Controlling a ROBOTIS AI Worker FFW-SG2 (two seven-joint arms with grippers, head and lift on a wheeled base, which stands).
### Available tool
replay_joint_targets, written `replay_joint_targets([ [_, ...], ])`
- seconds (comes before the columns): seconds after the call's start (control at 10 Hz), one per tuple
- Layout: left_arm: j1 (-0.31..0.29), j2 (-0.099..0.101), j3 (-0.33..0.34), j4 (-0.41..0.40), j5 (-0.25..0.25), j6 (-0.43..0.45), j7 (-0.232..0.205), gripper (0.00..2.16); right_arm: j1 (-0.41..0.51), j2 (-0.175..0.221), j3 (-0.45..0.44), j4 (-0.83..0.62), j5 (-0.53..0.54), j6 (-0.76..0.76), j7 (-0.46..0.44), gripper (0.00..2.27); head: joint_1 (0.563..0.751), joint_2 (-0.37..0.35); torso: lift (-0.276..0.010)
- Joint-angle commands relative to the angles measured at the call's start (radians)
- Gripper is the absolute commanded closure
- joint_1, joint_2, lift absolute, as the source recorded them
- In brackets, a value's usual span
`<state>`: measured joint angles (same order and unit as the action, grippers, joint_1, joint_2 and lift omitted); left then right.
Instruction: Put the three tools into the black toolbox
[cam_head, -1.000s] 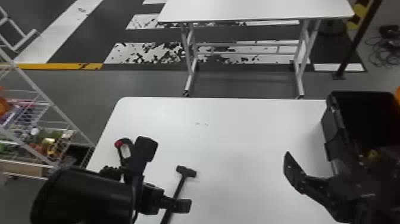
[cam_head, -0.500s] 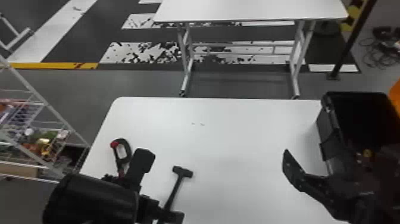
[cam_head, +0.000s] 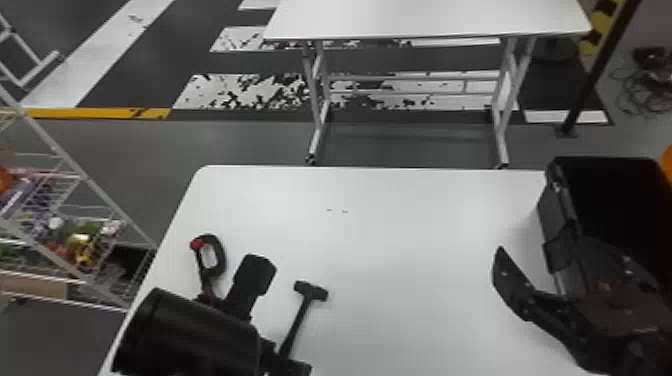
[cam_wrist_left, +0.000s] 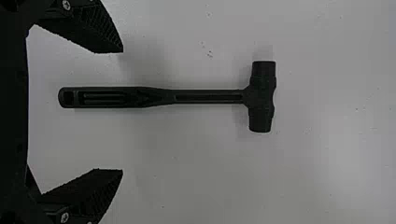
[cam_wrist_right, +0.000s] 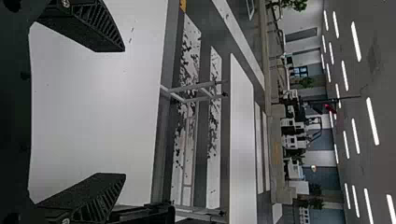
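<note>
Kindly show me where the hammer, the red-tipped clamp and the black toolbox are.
Hammer (cam_wrist_left: 262, 97), left wrist view: on its head.
Red-tipped clamp (cam_head: 220, 256), head view: on its curved frame.
Black toolbox (cam_head: 553, 216), head view: on its side wall.

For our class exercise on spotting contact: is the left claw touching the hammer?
Apart. The left wrist view shows bare tabletop between the hammer and both open fingers of the left claw.

Workshop-like indoor hall. Head view: grey floor (cam_head: 260, 140), worn white bands (cam_head: 245, 92) at upper centre, yellow line (cam_head: 95, 113) upper left, yellow-black striping (cam_head: 595, 37) upper right; metal-legged white table (cam_head: 425, 17) top centre; stocked wire rack (cam_head: 86, 177), left edge. Right wrist view: rows of ceiling strip lights (cam_wrist_right: 372, 121).
</note>
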<state>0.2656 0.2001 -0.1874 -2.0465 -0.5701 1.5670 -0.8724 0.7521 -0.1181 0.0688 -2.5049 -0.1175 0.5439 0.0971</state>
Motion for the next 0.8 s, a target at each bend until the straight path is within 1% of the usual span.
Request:
replay_joint_targets([
  [0.0, -0.017, -0.002, -0.023, 0.020, -0.017, 0.004, 0.003, 0.08, 0.007, 0.002, -0.020, 0.001, -0.028, -0.020, 0.006, 0.04, 0.695, 0.145, -0.051],
  [0.1, -0.031, -0.005, -0.050, 0.046, -0.047, 0.004, 0.013, 0.08, 0.013, 0.002, -0.027, 0.001, -0.030, -0.035, 0.009, 0.04, 0.695, 0.138, -0.051],
  [0.2, -0.042, -0.007, -0.064, 0.074, -0.060, 0.004, 0.015, 0.08, 0.016, 0.002, -0.035, 0.001, -0.047, -0.051, 0.012, 0.04, 0.695, 0.130, -0.051],
  [0.4, -0.048, -0.008, -0.076, 0.108, -0.063, 0.004, 0.030, 0.08, 0.021, 0.003, -0.043, 0.001, -0.056, -0.057, 0.019, 0.04, 0.695, 0.128, -0.051],
  [0.5, -0.048, -0.011, -0.078, 0.111, -0.063, 0.004, 0.032, 0.12, 0.021, 0.003, -0.043, 0.001, -0.056, -0.060, 0.021, 0.04, 0.695, 0.129, -0.051],
  [0.6, -0.046, -0.013, -0.078, 0.111, -0.059, 0.004, 0.033, 0.23, 0.021, 0.003, -0.043, 0.000, -0.056, -0.066, 0.021, 0.04, 0.695, 0.128, -0.051],
  [0.7, -0.048, -0.013, -0.078, 0.117, -0.057, 0.004, 0.033, 0.50, 0.021, 0.003, -0.043, 0.000, -0.056, -0.066, 0.021, 0.04, 0.695, 0.125, -0.051],
])
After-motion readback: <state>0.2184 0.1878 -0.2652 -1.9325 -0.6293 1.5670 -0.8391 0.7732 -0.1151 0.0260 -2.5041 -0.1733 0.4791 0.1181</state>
